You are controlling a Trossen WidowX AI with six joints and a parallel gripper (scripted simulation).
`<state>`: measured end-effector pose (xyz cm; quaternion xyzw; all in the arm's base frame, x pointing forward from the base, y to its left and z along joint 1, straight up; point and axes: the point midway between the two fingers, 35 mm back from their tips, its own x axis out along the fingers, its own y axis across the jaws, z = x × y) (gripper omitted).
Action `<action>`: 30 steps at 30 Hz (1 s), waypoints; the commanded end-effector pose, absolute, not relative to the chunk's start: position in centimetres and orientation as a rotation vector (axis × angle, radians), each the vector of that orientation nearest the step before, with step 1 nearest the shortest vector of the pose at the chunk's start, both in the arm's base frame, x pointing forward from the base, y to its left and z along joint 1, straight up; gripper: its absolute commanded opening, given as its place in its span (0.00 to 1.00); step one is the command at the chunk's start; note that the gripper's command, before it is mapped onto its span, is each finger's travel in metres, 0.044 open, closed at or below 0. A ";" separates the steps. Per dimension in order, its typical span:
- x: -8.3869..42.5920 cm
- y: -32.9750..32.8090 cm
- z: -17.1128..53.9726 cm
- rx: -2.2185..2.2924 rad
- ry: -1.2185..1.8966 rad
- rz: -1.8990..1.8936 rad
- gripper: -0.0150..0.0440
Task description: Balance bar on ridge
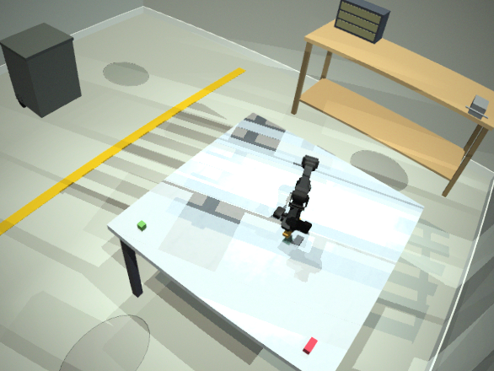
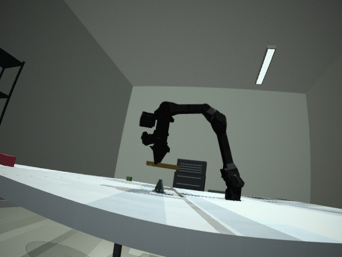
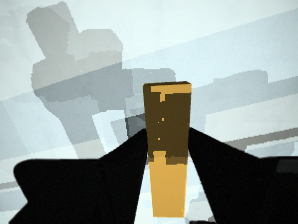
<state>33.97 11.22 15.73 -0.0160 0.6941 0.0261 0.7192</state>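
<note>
The orange bar [image 1: 287, 233] [image 2: 169, 166] [image 3: 169, 187] is held in the air, roughly flat, above the table. My gripper [image 2: 157, 163] [image 3: 166, 132] is shut on the bar, pinching its long sides with the fingers pointing down. In the exterior view the grip is nearer the bar's left end. The small dark green ridge [image 1: 287, 240] [image 2: 159, 187] stands on the table below the bar, with a visible gap between them. In the wrist view a dark patch just left of the bar may be the ridge, mostly hidden by the bar and left finger.
A green cube [image 1: 142, 225] [image 2: 129, 178] lies near the table's left corner. A red block [image 1: 310, 346] [image 2: 7, 160] lies near the front corner. The arm's base [image 2: 233, 191] stands on the table, to the right of the ridge in the exterior view.
</note>
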 end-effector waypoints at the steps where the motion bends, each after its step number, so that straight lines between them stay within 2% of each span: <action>1: 34.1 11.3 15.4 -0.030 1.536 0.047 0.25; 30: 34.2 11.4 11.4 -0.030 1.536 0.047 0.25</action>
